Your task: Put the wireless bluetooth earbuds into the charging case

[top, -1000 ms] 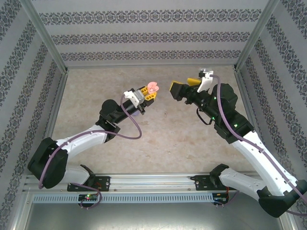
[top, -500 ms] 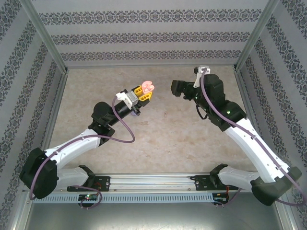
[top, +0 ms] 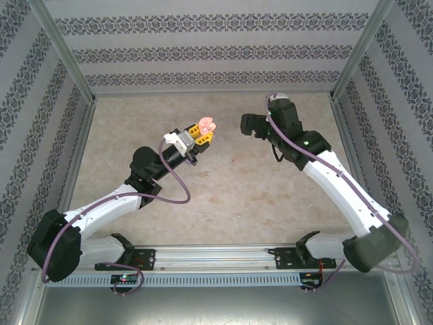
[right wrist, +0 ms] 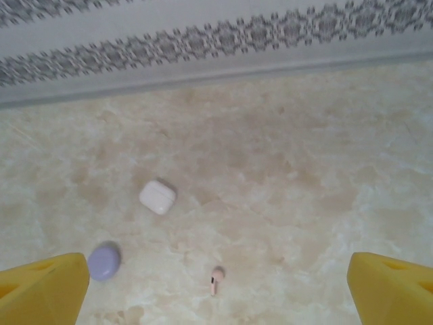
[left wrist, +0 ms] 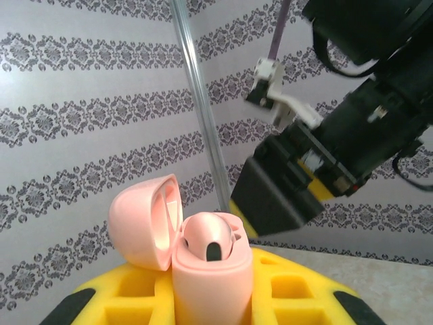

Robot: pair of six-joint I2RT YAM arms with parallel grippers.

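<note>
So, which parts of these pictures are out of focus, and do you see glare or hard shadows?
Left wrist view: the pink case is sharp, the right gripper behind it is blurred. Right wrist view: its own yellow fingertips are blurred at the bottom corners; the pink earbud on the table is soft but legible. Top external view: light is even, shadows faint, no glare.

Left claw (top: 204, 132) holding the pink case (top: 207, 124) now sits slightly further left. Right claw (top: 247, 125) is rolled over, with its elbow drawn in.
</note>
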